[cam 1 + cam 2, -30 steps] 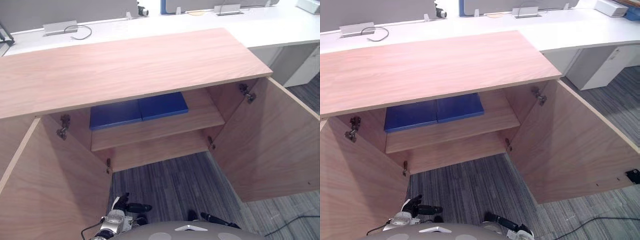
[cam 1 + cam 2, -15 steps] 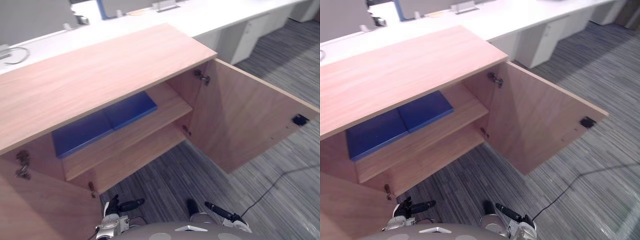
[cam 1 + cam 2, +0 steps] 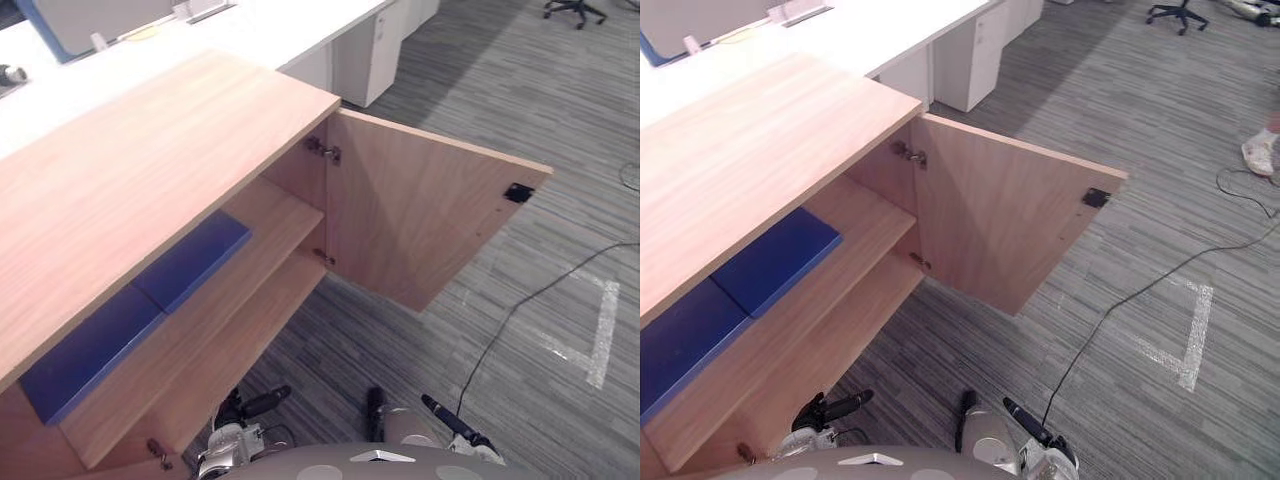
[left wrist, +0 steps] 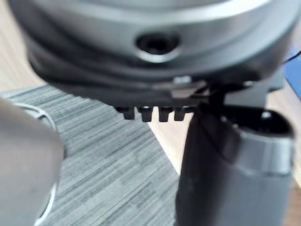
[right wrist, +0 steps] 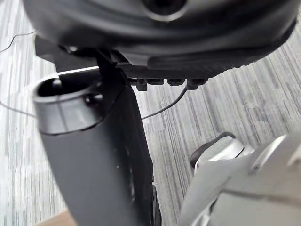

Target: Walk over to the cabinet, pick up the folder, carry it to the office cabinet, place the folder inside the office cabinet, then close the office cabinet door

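The left hand [image 3: 258, 403] and right hand [image 3: 446, 419] hang low, close to the body, above carpet [image 3: 520, 200]

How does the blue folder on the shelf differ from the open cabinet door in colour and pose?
The folder is blue; the cabinet door is light wood. The folder lies flat on the shelf; the door stands upright, swung open. Both are flat rectangles.

Grey striped carpet [image 3: 520, 200] under the right hand [image 3: 442, 416]. White tape corner [image 3: 603, 335] ahead of it, to its right. Farther ahead and left, white desk [image 3: 250, 35] over a white pedestal [image 3: 365, 60]. Well beyond, wheeled chair base [image 3: 1175, 12] and a person's shoe [image 3: 1260, 152].
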